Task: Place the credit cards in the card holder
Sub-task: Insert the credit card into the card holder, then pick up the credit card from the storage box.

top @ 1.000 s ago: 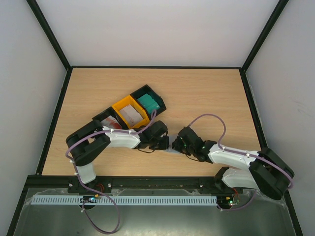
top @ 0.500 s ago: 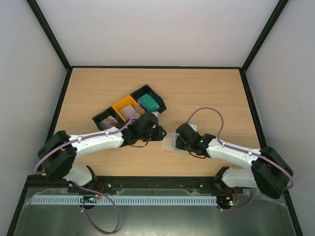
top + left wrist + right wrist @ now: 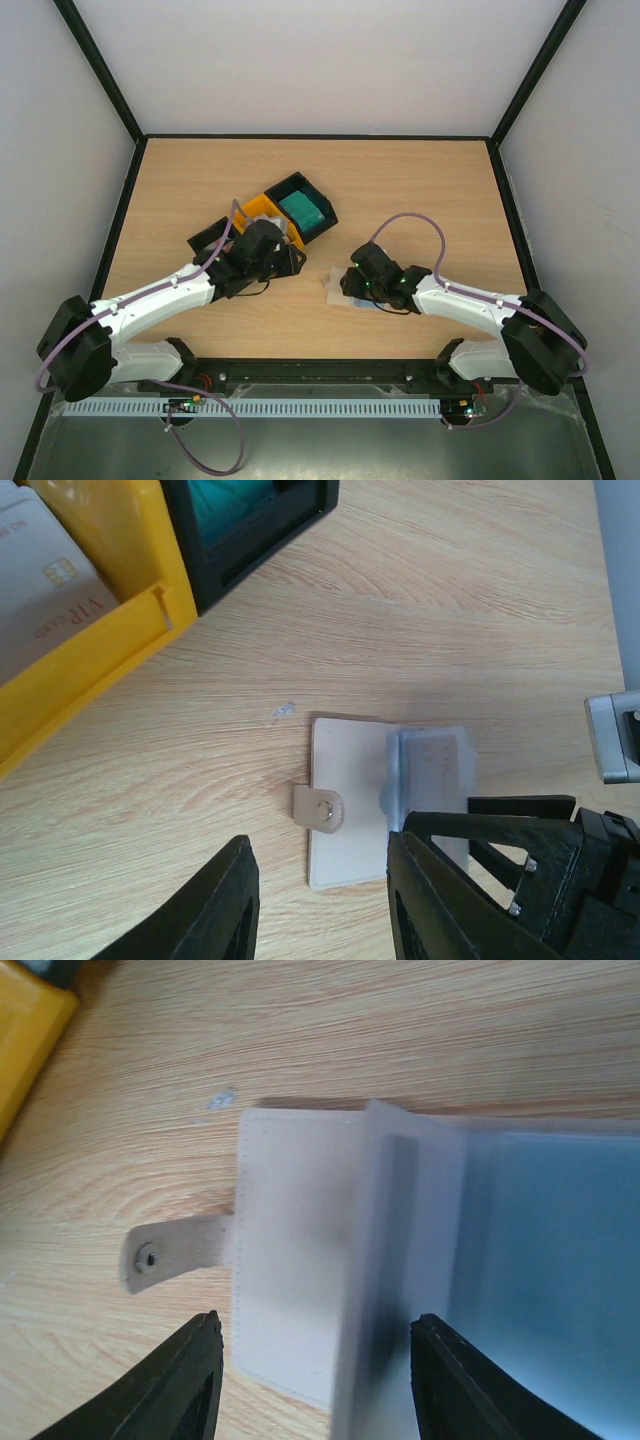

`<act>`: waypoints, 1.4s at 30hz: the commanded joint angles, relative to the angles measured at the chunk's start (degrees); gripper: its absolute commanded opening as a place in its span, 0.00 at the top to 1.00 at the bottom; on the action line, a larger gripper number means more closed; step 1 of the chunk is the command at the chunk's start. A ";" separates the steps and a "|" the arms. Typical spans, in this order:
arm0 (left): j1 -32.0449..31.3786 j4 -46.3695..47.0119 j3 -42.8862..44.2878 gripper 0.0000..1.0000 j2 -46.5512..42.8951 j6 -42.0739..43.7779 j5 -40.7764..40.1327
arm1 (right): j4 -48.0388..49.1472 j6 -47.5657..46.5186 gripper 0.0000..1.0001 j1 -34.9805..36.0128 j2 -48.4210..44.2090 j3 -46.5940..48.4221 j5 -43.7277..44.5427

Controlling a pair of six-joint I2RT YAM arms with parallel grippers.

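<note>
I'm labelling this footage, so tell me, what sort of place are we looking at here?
Probably a lab robot test cell: plain white wall panels and a black frame box in a wooden tabletop, with the left arm and right arm bolted at its near edge.

Beige card holder [image 3: 350, 810], blue-grey inside; yellow tray [image 3: 85, 680] holding whitish cards [image 3: 40, 585]; black tray [image 3: 262, 530] beside it, teal cards [image 3: 225, 500]; light wood-grain table [image 3: 450, 610].
</note>
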 commanded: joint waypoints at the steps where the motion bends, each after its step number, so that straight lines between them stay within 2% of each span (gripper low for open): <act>1: 1.48 -2.41 -1.08 0.61 -2.55 0.98 -0.52 | 4.54 -0.15 0.46 -0.15 1.42 1.04 -4.61; 4: 2.22 -3.02 -0.97 0.56 -3.46 1.20 -0.64 | 9.73 -0.68 0.35 -0.17 2.08 -0.89 -7.33; 6: 2.57 -3.57 -0.62 0.54 -3.99 1.48 -0.69 | 13.02 -0.47 0.31 -0.16 2.94 -2.34 -8.13; 10: 2.93 -5.56 0.73 0.47 -4.87 2.39 -1.41 | 16.86 -0.28 0.29 -0.11 6.71 -3.53 -9.11; 15: 3.23 -9.55 3.50 0.41 -6.03 6.00 -2.87 | 14.49 -0.73 0.30 -0.15 8.43 -2.02 -6.84; 18: 3.24 -13.35 5.54 0.37 -6.36 9.64 -4.40 | 11.81 -1.50 0.30 -0.16 4.13 -0.59 -4.23; 21: 3.24 -17.77 6.71 0.41 -6.51 12.11 -7.17 | 8.56 -2.24 0.30 -0.19 -2.22 0.59 -0.68; 25: 3.68 -22.57 7.23 0.45 -7.63 12.08 -12.04 | 5.76 -1.95 0.30 -0.16 -8.36 0.67 1.46; 30: 5.35 -25.83 7.32 0.42 -9.55 11.13 -13.19 | 4.38 0.74 0.31 -0.12 -14.86 -1.98 3.17; 34: 6.01 -26.80 6.72 0.29 -12.94 9.91 -13.96 | 2.69 3.58 0.31 -0.11 -20.17 -4.09 6.48; 38: 6.52 -25.67 7.13 0.01 -17.14 11.87 -16.61 | 1.84 4.34 0.30 -0.13 -24.45 -6.05 8.24; 42: 7.32 -22.30 8.41 0.01 -18.52 16.62 -16.91 | 2.79 4.31 0.30 -0.17 -25.57 -7.52 7.88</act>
